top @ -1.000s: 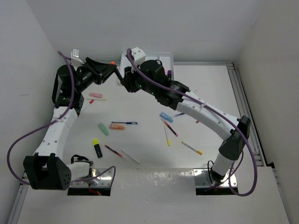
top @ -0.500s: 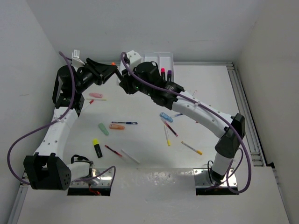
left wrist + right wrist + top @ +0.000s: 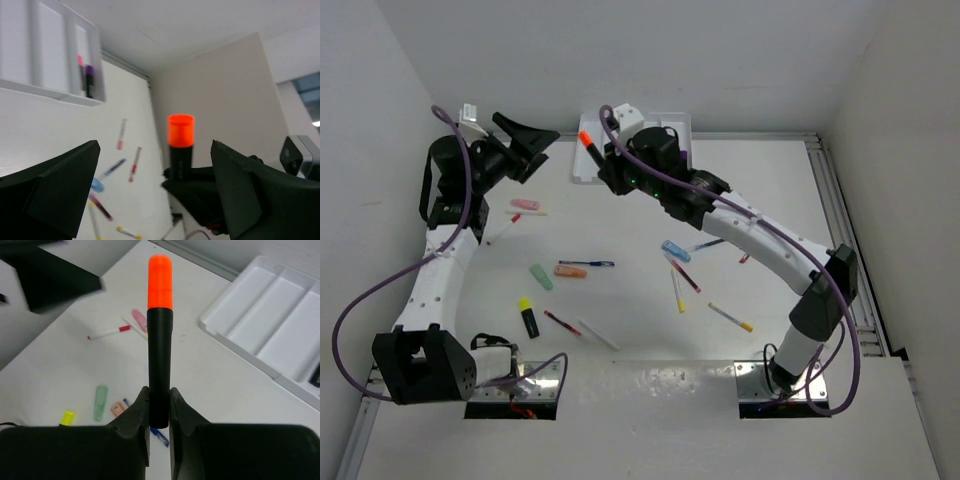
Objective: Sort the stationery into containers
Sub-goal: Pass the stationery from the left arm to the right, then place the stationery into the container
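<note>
Marker (image 3: 160,340) gripped aloft, near left tray (image 3: 260,305) edge

You'll see the handover is done. The left gripper (image 3: 542,150), which was closed on the orange-capped marker (image 3: 160,355) a second ago, has sprung wide open and let go. It has also pulled back to the left, so there's now a gap between it and the marker. The right gripper (image 3: 159,397) has tightened and now pinches the marker's black lower end by itself, cap pointing away. The marker has shifted slightly right, toward the white tray (image 3: 582,172).
</note>
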Controlling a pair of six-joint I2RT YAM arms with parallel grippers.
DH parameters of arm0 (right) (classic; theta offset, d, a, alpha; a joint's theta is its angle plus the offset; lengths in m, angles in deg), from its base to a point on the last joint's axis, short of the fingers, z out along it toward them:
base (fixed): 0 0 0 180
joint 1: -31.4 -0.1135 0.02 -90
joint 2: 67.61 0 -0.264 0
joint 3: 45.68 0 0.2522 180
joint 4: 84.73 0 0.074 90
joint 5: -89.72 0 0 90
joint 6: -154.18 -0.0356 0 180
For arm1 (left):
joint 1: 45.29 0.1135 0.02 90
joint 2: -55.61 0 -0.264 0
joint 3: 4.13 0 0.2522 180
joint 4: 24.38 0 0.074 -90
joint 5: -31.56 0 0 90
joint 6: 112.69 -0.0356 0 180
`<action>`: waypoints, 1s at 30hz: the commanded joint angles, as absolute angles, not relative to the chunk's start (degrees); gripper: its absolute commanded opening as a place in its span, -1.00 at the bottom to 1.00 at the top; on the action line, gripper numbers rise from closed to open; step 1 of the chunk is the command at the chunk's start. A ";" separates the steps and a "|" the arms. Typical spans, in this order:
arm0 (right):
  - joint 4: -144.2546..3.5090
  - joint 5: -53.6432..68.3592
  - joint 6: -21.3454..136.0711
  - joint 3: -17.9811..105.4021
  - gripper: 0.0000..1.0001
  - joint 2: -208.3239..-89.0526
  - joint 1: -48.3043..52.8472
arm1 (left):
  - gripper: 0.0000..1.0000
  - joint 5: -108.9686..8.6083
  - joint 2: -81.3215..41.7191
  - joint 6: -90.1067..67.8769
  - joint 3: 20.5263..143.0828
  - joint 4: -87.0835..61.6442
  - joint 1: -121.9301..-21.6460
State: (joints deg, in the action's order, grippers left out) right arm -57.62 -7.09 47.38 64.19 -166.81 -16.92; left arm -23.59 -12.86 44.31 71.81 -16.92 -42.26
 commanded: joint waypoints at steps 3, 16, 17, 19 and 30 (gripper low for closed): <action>-60.42 -4.95 47.04 58.44 -1.00 -160.60 -8.17 | 1.00 -31.00 -13.92 17.73 82.13 -2.55 -36.59; -62.43 2.52 42.03 67.99 -1.00 -183.87 11.88 | 1.00 -49.74 -13.74 -12.23 82.16 12.50 -39.14; -62.36 3.23 42.29 71.84 -1.00 -185.71 12.58 | 1.00 -50.09 -13.74 -12.76 81.62 12.33 -39.05; -60.87 4.72 41.77 76.34 -1.00 -191.95 13.29 | 1.00 -50.70 -14.09 -13.20 80.57 11.71 -38.96; -67.26 1.83 41.15 87.87 -1.00 -206.29 15.14 | 1.00 -48.69 -18.30 -9.34 78.02 10.57 -39.05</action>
